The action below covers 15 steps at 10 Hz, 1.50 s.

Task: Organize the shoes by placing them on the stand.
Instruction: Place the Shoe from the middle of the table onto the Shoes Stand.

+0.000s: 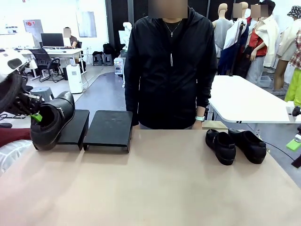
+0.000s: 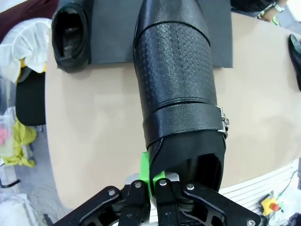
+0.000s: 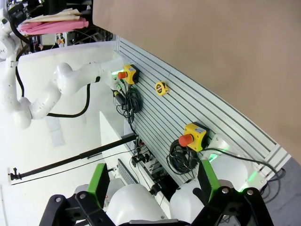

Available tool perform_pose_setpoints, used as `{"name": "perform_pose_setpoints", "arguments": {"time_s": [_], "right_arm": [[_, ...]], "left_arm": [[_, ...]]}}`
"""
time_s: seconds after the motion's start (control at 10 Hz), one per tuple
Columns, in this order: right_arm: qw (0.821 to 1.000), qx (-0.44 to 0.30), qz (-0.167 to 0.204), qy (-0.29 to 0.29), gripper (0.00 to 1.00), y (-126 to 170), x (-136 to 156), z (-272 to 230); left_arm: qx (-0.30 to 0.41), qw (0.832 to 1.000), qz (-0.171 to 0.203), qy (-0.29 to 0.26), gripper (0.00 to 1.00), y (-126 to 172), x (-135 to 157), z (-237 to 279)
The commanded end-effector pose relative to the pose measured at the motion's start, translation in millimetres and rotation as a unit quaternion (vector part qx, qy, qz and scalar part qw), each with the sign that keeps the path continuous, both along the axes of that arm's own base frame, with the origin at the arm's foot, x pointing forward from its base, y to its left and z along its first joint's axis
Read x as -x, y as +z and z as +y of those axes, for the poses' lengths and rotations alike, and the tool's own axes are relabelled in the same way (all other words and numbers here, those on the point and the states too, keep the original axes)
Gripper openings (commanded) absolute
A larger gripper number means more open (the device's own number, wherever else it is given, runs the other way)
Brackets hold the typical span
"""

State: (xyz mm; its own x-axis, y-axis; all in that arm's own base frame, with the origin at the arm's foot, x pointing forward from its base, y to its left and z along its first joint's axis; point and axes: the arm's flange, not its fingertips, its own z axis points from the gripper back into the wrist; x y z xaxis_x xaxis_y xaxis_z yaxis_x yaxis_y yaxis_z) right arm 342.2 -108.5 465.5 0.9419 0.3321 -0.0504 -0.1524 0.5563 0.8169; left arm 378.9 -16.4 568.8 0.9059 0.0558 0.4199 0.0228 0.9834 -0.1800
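Front: clamping a dress shoe (image 1: 49, 123) by the heel in the left gripper (image 1: 35, 116) above the left stand unit (image 1: 77, 126), with two shoes (image 1: 233, 140) unplaced at right. Left wrist: fourth shoe (image 2: 70, 35) at the stand (image 2: 113, 37) left edge, seemingly placed. Right wrist: right gripper (image 3: 153, 188) spread wide, empty.

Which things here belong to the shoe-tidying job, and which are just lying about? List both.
Job:
- held shoe, gripped by the left fingers
- second shoe at the stand's end
- two shoes on the table
- two stand units

Lying about:
- wooden block
- yellow tape measure
- emergency-stop buttons
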Motion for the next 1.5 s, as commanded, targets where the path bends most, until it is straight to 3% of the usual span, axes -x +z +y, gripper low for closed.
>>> {"name": "perform_pose_setpoints", "arguments": {"time_s": [0.0,0.2,0.4,0.7,1.0,1.4], "right_arm": [[1.000,-0.006,0.007,-0.010,1.00,4,1,2],[1.000,-0.006,0.007,-0.010,1.00,4,1,2],[1.000,-0.006,0.007,-0.010,1.00,4,1,2],[1.000,-0.006,0.007,-0.010,1.00,4,1,2],[1.000,-0.006,0.007,-0.010,1.00,4,1,2],[1.000,-0.006,0.007,-0.010,1.00,4,1,2]], "left_arm": [[0.005,1.000,-0.009,-0.010,0.00,-2,-64,8],[-0.016,0.999,-0.029,-0.029,0.00,-34,-117,9],[-0.032,0.998,-0.045,-0.018,0.00,-71,-163,14],[-0.039,0.994,-0.103,0.016,0.00,-115,-222,32],[-0.028,0.994,-0.099,0.032,0.00,-128,-239,41],[-0.033,0.996,-0.080,0.037,0.00,-128,-237,43]]}}
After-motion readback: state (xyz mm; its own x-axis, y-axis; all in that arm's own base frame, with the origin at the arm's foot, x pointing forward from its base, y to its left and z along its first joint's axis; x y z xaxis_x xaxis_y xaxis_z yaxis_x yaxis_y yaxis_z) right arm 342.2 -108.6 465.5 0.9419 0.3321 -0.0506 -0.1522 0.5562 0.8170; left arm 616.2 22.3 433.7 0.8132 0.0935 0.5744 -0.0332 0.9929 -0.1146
